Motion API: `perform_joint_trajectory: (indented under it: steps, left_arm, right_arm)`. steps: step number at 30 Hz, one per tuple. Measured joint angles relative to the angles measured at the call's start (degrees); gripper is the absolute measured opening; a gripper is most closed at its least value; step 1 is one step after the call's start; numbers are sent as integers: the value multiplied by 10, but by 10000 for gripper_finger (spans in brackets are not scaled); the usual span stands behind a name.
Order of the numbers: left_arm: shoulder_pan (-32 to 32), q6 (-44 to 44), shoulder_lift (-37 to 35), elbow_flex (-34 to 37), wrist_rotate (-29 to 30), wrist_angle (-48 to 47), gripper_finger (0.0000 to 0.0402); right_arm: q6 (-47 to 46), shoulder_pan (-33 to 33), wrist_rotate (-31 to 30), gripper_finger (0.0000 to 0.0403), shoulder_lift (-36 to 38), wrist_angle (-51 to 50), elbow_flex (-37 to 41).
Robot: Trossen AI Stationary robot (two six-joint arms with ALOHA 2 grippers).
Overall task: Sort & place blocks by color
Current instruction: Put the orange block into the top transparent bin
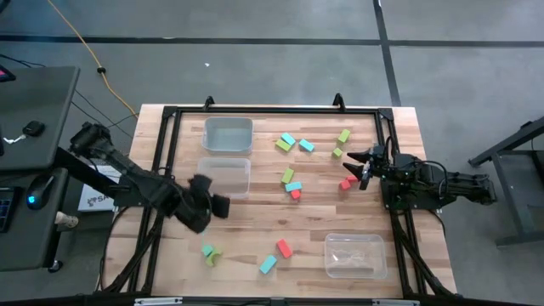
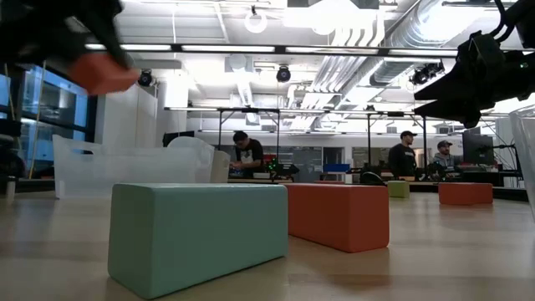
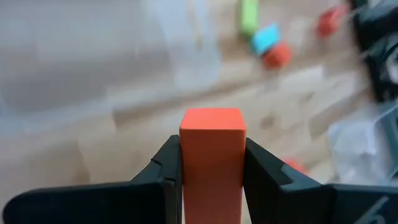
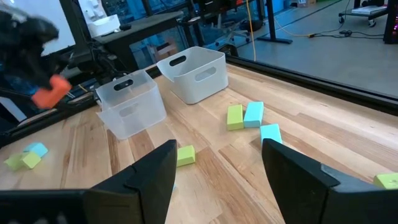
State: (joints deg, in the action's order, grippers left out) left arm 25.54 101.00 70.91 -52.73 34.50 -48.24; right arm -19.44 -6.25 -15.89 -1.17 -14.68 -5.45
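the left gripper (image 3: 211,180) is clenched on a red-orange block (image 3: 212,149), pinching its long sides so one end pokes out ahead of the fingertips; that hold leaves the free end clear to go down first. in the high view this gripper (image 1: 214,206) hangs above the table, just short of the nearer clear bin (image 1: 226,177), with a white bin (image 1: 229,134) straight beyond it, so the carry looks aimed at one of those two, though which colour belongs where cannot be told. behind the gripper, toward the near table edge, lie a cyan and green pair (image 1: 210,252), a red block (image 1: 284,247) and a cyan block (image 1: 268,264), well apart from it and out of its path. ahead and to its right the middle of the table (image 1: 255,217) is bare wood, giving open room to swing. further right a loose cluster of blocks (image 1: 291,183) sits between the two arms, and more blocks (image 1: 295,142) lie beyond it. the right gripper (image 1: 357,167) waits with its fingers spread and nothing between them, a red block (image 1: 346,183) just beside it. a second clear bin (image 1: 354,255) sits to its near side, close to the table's front edge.
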Motion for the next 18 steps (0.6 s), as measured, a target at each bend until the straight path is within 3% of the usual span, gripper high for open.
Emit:
perform_joint_trajectory:
  steps: [11,15,18]
  left_arm:
    - [-181,-400,-107,0,21,7,79]
    - [-248,-591,-113,0,-27,6,79]
    - [-297,-680,-111,0,-93,6,79]
  right_arm:
    - [0,0,0,227,-2,0,0]
    - [0,0,0,227,-3,0,0]
    - [0,0,0,227,-3,0,0]
